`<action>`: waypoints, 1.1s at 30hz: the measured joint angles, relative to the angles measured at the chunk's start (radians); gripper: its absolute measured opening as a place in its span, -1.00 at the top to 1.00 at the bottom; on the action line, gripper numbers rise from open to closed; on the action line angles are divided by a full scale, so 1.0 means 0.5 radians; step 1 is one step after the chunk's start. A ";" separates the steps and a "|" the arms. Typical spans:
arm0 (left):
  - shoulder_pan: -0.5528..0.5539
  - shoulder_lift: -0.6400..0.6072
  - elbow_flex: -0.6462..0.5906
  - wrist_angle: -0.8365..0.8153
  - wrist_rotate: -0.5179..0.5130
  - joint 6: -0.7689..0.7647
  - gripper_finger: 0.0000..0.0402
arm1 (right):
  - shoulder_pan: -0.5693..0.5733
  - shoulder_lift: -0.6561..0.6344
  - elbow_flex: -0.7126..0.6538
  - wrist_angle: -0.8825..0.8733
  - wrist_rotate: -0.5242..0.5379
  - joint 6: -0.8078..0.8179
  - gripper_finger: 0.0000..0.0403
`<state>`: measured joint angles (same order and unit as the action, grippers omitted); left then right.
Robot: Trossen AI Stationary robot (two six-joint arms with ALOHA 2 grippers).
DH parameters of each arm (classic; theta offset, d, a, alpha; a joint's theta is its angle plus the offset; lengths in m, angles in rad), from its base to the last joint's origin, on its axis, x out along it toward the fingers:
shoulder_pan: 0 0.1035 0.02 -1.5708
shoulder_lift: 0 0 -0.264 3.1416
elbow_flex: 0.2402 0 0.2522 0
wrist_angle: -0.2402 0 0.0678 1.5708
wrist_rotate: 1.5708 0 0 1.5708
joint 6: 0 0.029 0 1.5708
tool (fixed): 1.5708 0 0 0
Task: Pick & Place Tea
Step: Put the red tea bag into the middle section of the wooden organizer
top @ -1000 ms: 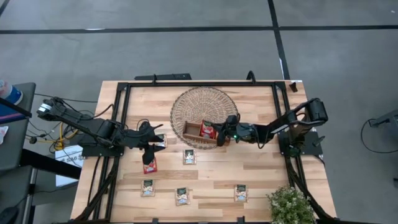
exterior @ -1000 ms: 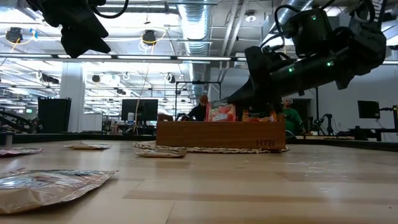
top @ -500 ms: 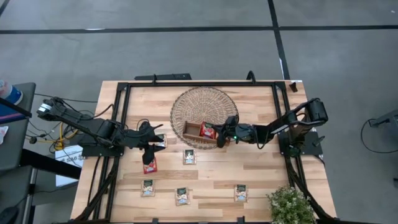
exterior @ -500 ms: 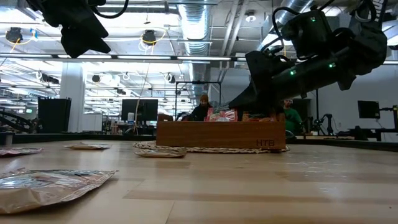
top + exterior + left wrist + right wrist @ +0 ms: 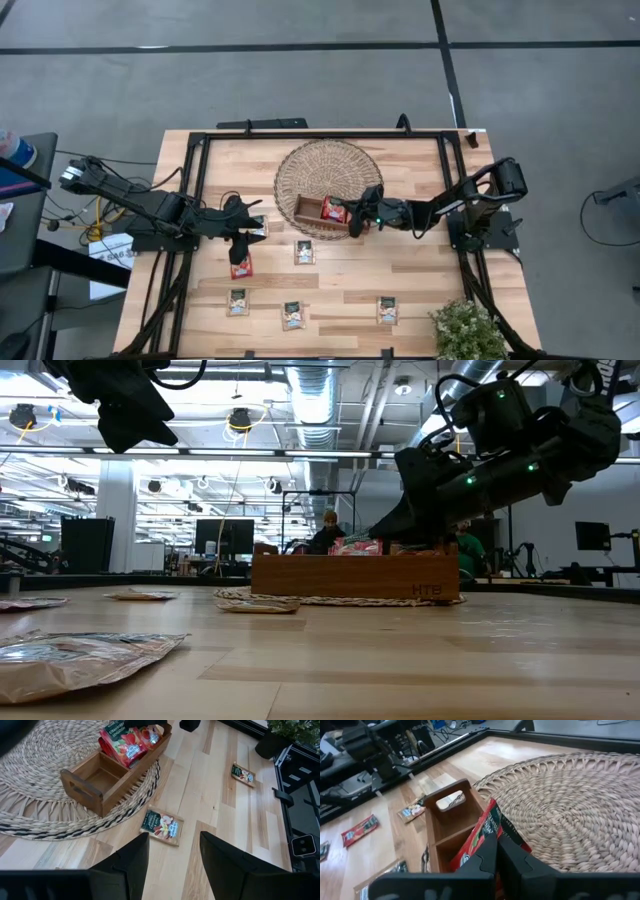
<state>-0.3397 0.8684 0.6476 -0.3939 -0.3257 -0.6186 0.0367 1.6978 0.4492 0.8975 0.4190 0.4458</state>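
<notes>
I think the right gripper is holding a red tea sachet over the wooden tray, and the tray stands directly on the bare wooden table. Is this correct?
Not quite. The right gripper does hold a red tea sachet over the wooden tray, but the tray stands on a round woven mat, not on the bare table. The high view shows this, and so does the right wrist view.

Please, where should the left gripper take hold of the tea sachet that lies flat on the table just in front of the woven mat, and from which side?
The sachet lies flat on bare wood, clear of the woven mat. Probably best is for the left gripper, now open, to descend from straight above and pinch across two opposite edges, since no raised part offers a grip.
</notes>
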 joint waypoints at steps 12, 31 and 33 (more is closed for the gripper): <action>0.000 0.000 0.000 0.000 0.001 0.001 0.17 | 0.004 0.000 0.002 0.061 -0.054 -0.076 1.00; 0.000 0.000 0.000 -0.001 0.001 0.001 0.17 | 0.003 -0.073 0.098 -0.088 -0.054 -0.382 0.80; 0.000 0.000 0.000 -0.001 0.001 0.001 0.17 | -0.009 -0.077 0.124 -0.167 -0.057 -0.385 0.76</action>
<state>-0.3397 0.8684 0.6476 -0.3943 -0.3252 -0.6182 0.0323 1.6592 0.5112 0.8140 0.3905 0.2535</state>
